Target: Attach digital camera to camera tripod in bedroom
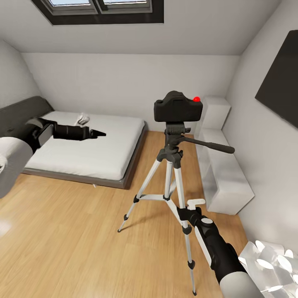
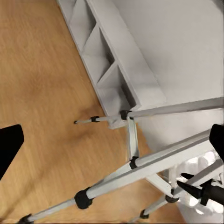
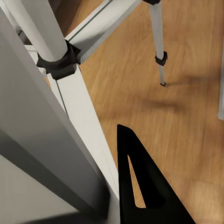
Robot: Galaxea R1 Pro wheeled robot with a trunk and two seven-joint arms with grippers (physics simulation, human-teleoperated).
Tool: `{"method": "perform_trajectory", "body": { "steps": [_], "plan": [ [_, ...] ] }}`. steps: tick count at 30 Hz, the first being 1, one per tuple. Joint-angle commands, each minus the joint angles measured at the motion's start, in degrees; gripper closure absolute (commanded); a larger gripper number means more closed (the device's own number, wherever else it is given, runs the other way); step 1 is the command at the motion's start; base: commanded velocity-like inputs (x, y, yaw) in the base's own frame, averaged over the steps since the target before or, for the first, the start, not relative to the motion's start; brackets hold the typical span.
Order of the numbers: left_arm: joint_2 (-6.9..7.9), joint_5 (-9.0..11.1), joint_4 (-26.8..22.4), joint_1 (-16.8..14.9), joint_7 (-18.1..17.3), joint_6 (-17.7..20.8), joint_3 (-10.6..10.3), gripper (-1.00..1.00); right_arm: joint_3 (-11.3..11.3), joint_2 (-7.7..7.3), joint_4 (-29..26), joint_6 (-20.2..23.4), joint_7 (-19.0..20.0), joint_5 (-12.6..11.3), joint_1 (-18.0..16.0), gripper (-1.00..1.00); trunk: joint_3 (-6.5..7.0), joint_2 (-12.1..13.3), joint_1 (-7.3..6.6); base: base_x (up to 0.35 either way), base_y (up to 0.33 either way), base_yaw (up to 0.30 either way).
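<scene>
The digital camera [image 1: 179, 106], black with a red button on top, sits upright on the head of the camera tripod [image 1: 169, 165], which stands on the wood floor of the bedroom. Its black pan handle [image 1: 209, 145] points right. My left gripper [image 1: 97, 133] hovers over the bed, well left of the camera, with its black fingers [image 2: 9, 144] spread wide and nothing between them. My right gripper [image 1: 186, 212] is down at the tripod's front leg. One black finger [image 3: 140, 186] lies against the silver leg [image 3: 70, 107]; the other finger is hidden behind it.
A low dark-framed bed [image 1: 91, 149] with a white mattress fills the left. A white shelf unit [image 1: 223, 174] runs along the right wall under a dark panel [image 1: 281, 87]. A white crumpled object [image 1: 269, 265] lies at the bottom right. Open wood floor [image 1: 62, 231] lies to the left.
</scene>
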Motion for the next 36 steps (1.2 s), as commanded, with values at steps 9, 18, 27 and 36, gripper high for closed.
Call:
{"method": "perform_trajectory", "body": {
  "steps": [9,18,27,36],
  "plan": [
    [1.35,-1.3,7.2,4.0,6.8,-2.0,-0.4,-1.00,-0.1,0.03,-0.1,0.3,0.3,0.9,0.0,1.00,-0.11,-0.1,0.03,0.000,0.000,0.000],
    [3.11,-1.4,8.1,21.5,16.9,-2.6,-0.3,-1.00,0.0,0.00,-0.1,0.3,0.3,0.9,0.0,1.00,-0.11,-0.1,0.03,0.000,0.000,0.000],
    [2.91,-1.0,8.2,40.5,18.8,-3.3,-0.3,-1.00,0.0,0.00,-0.1,0.4,0.3,0.9,0.0,1.00,-0.11,-0.1,0.03,0.000,0.000,0.000],
    [1.65,-0.2,8.2,55.5,19.0,-17.2,-0.1,-1.00,0.0,0.03,-0.1,0.4,0.3,0.9,0.0,1.00,-0.11,-0.1,0.03,0.000,0.000,0.000]
  ]
}}
